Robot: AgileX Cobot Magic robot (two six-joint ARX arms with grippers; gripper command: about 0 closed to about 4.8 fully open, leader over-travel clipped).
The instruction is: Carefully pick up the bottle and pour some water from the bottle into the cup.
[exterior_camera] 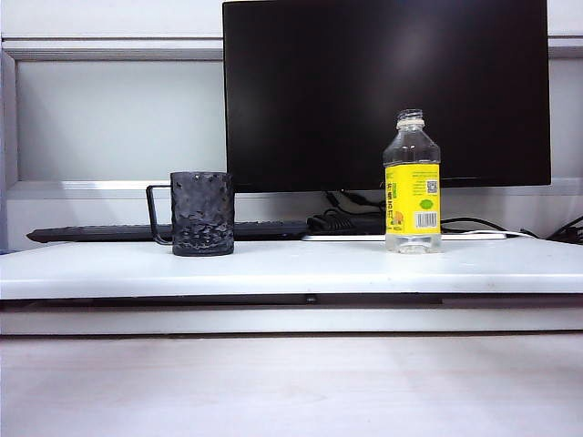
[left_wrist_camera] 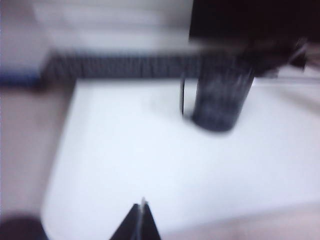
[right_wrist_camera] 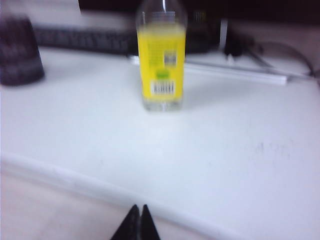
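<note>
The clear bottle (exterior_camera: 412,182) with a yellow label and no cap stands upright on the white table (exterior_camera: 301,269), right of centre. The dark bumpy cup (exterior_camera: 201,213) with a thin wire handle stands to its left. Neither arm shows in the exterior view. My left gripper (left_wrist_camera: 141,206) is shut and empty, well short of the cup (left_wrist_camera: 220,92), which is blurred. Over the table's near edge my right gripper (right_wrist_camera: 138,207) is also shut and empty, with the bottle (right_wrist_camera: 161,57) far ahead of it. Water in the bottle is too clear to make out.
A large black monitor (exterior_camera: 387,86) stands behind the table. A black keyboard (exterior_camera: 109,233) lies behind the cup, and cables (exterior_camera: 342,218) run behind the bottle. A white rod (right_wrist_camera: 235,73) lies past the bottle.
</note>
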